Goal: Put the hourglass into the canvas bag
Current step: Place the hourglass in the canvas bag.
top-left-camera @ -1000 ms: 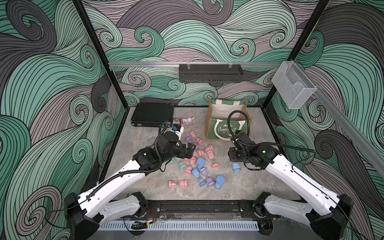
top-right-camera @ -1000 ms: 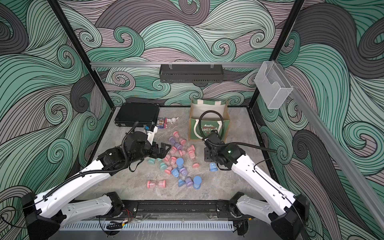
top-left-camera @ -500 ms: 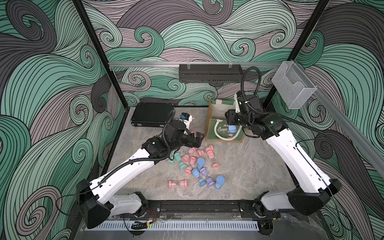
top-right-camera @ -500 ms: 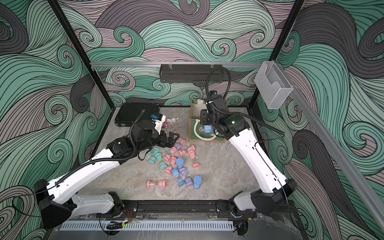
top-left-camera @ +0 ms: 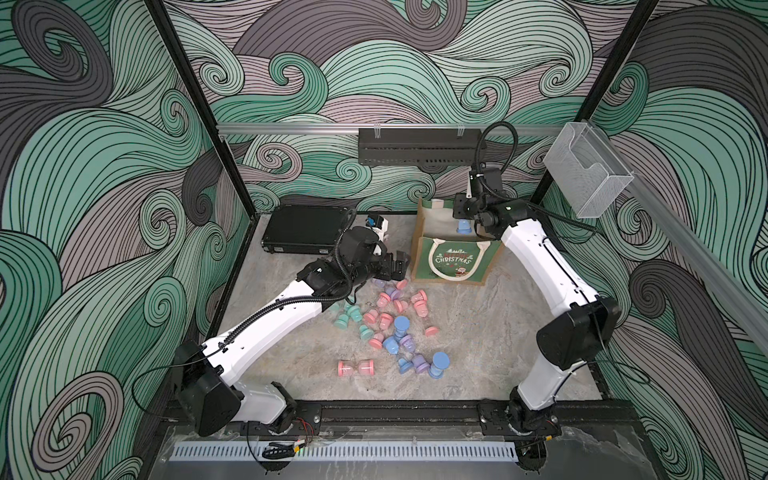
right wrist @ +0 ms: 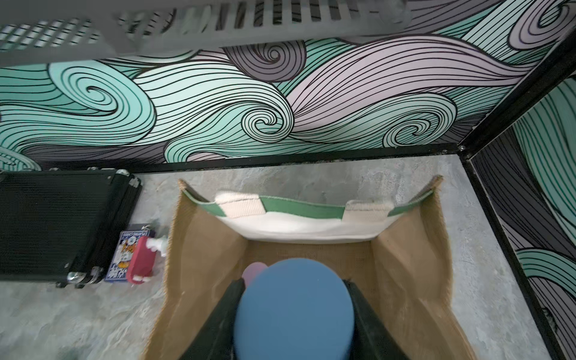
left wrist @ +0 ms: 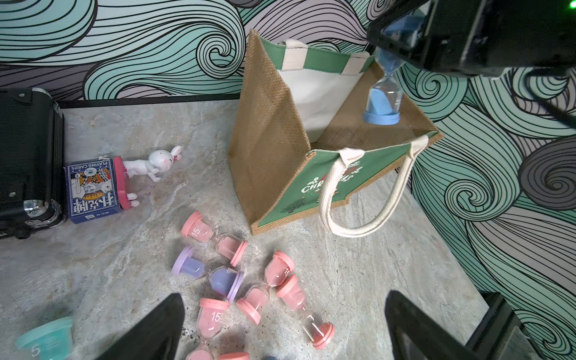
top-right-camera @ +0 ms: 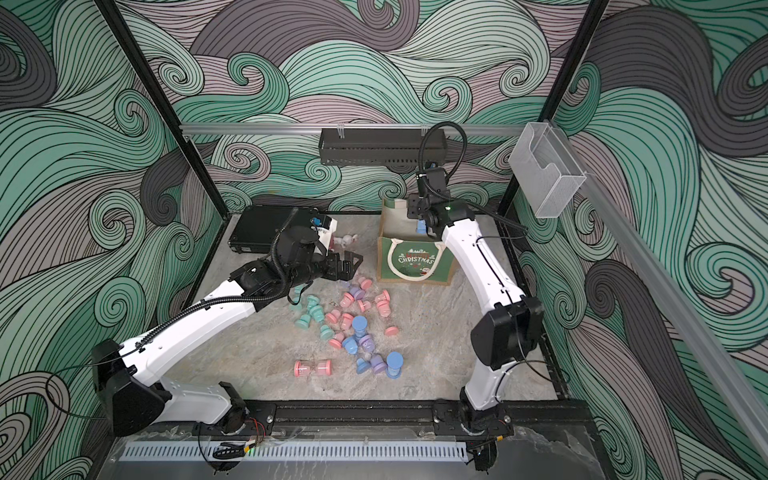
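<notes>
One blue hourglass, pinched by the right gripper, hangs over the open bag at the table's back edge, unreleased; left gripper spread.

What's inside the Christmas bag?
The canvas bag shows cream lining, a tan floor and something pinkish. The right gripper holds a blue hourglass over the opening, hiding the rest of the floor.
</notes>
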Robot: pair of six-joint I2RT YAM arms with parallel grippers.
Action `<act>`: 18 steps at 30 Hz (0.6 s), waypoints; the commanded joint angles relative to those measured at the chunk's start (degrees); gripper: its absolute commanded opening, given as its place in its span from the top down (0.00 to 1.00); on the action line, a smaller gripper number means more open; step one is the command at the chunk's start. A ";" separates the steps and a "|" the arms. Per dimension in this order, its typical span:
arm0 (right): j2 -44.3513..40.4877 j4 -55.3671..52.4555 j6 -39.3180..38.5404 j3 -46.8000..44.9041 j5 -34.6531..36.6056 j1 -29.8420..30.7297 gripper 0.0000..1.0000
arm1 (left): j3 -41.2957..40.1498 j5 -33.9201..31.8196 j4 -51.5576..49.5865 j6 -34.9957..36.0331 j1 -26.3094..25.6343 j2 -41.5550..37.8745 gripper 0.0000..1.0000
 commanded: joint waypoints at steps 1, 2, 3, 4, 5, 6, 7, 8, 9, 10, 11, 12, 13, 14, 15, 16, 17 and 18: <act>1.69 5.29 -1.18 -2.43 -3.92 -0.84 0.77 | 2.82 0.62 1.57 0.69 0.87 0.99 0.01; 1.81 6.67 -1.25 -4.03 -4.71 -1.14 0.77 | 2.92 0.79 1.53 0.78 1.04 1.26 0.01; 1.83 8.31 -1.38 -5.85 -5.22 -1.48 0.76 | 2.90 0.81 1.53 0.79 1.25 1.52 0.01; 1.83 9.80 -1.27 -7.70 -5.38 -1.69 0.76 | 2.91 0.81 1.49 0.70 1.46 1.71 0.01; 1.95 11.22 -1.59 -9.28 -5.87 -1.85 0.76 | 2.81 0.85 1.57 0.54 1.64 1.89 0.02; 2.25 12.36 -1.98 -10.61 -6.30 -2.01 0.75 | 2.76 0.96 1.74 0.44 1.85 2.06 0.02; 2.85 12.51 -2.14 -11.15 -6.34 -2.34 0.75 | 2.77 1.27 1.83 0.43 1.99 2.31 0.01; 3.40 12.55 -2.18 -11.52 -6.43 -2.61 0.74 | 2.80 1.49 1.84 0.40 2.10 2.42 0.01; 3.82 12.94 -2.00 -12.23 -6.73 -2.91 0.74 | 2.80 1.59 1.76 0.43 2.19 2.51 0.01; 4.16 13.59 -1.67 -13.13 -7.23 -3.33 0.73 | 2.79 1.51 1.79 0.28 2.28 2.55 0.01; 4.28 14.91 -1.48 -14.12 -7.52 -3.64 0.71 | 2.72 1.51 1.88 0.13 2.36 2.51 0.01; 4.47 16.33 -1.44 -15.02 -7.87 -4.00 0.70 | 2.60 1.51 1.92 0.08 2.50 2.47 0.01; 4.62 16.68 -1.36 -15.35 -7.89 -4.27 0.69 | 2.54 1.51 1.86 -0.08 2.61 2.43 0.01; 4.79 16.70 -1.43 -15.32 -7.79 -4.47 0.68 | 2.58 1.51 1.82 -0.13 2.67 2.36 0.01; 4.90 16.49 -1.44 -15.28 -7.49 -4.63 0.66 | 2.45 1.43 1.75 -0.10 2.76 2.21 0.01; 4.90 16.31 -1.45 -15.23 -7.35 -4.79 0.63 | 2.25 1.21 1.74 -0.25 2.76 2.01 0.01; 4.74 16.11 -1.55 -15.32 -7.22 -4.88 0.59 | 2.12 1.16 1.69 -0.43 2.80 1.90 0.01; 4.33 15.92 -1.54 -15.40 -7.22 -4.92 0.56 | 1.97 1.15 1.76 -0.45 2.89 1.77 0.01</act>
